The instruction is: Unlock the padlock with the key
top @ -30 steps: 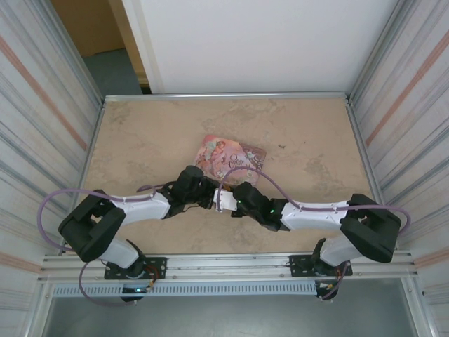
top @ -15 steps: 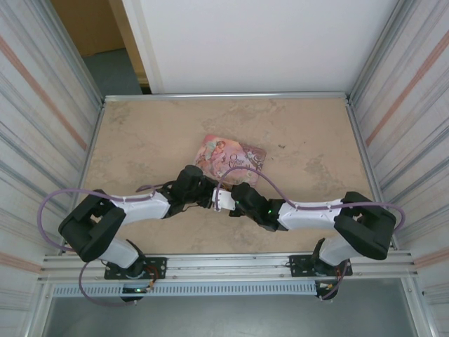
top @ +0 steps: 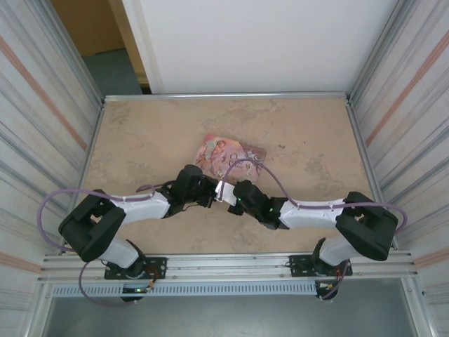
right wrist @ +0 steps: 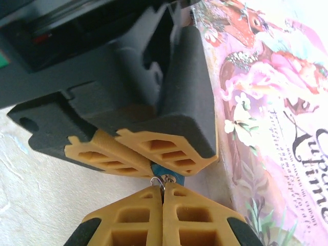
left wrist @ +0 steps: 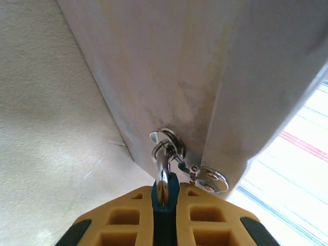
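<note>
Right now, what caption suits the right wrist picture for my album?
Teal padlock clamped in the left jaws; right jaws, shut, meet it tip to tip beside a pink tin.

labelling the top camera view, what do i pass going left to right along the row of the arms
left arm's black shoulder block → left claw → right claw → right arm's black shoulder block

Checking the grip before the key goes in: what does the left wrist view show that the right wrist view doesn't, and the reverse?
Left wrist, not right: the silver shackle, with a key ring and small keys at its far end. Right wrist, not left: the pink tin, and the right gripper shut, tips right by the padlock. Both: the teal padlock clamped in the left gripper.
</note>
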Controlling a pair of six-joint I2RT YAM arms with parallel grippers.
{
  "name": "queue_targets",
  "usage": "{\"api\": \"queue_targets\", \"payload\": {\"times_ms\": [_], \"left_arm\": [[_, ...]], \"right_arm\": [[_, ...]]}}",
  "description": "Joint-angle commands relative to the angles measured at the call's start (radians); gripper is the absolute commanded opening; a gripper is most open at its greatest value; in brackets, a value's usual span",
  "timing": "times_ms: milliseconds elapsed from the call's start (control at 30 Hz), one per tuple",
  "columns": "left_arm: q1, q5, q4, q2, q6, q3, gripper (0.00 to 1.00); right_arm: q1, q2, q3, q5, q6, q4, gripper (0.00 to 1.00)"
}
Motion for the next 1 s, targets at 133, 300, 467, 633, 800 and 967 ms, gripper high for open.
{"api": "queue_targets", "payload": {"times_ms": [133, 300, 467, 633, 800, 967], "left_arm": [[-0.008, 0.063, 0.042, -0.005, -0.007, 0.001, 0.00], [-0.014, 0.056, 0.040, -0.002, -0.005, -0.002, 0.00], [-0.020, 0.052, 0.045, 0.008, -0.006, -0.001, 0.00], [-0.025, 0.047, 0.046, 0.019, -0.008, 0.002, 0.00], [-0.027, 0.045, 0.049, 0.028, -0.010, 0.005, 0.00], [-0.027, 0.043, 0.053, 0.038, -0.008, 0.005, 0.00]], "right_arm": [[-0.071, -0.047, -0.001, -0.033, 0.331, 0.032, 0.00], [-0.102, -0.054, 0.009, -0.070, 0.505, 0.009, 0.00], [-0.111, -0.050, 0.025, -0.101, 0.594, -0.020, 0.00], [-0.124, -0.044, 0.021, -0.118, 0.645, -0.034, 0.00], [-0.157, -0.039, 0.019, -0.155, 0.726, -0.073, 0.00], [-0.159, -0.027, 0.011, -0.152, 0.731, -0.088, 0.00]]}}
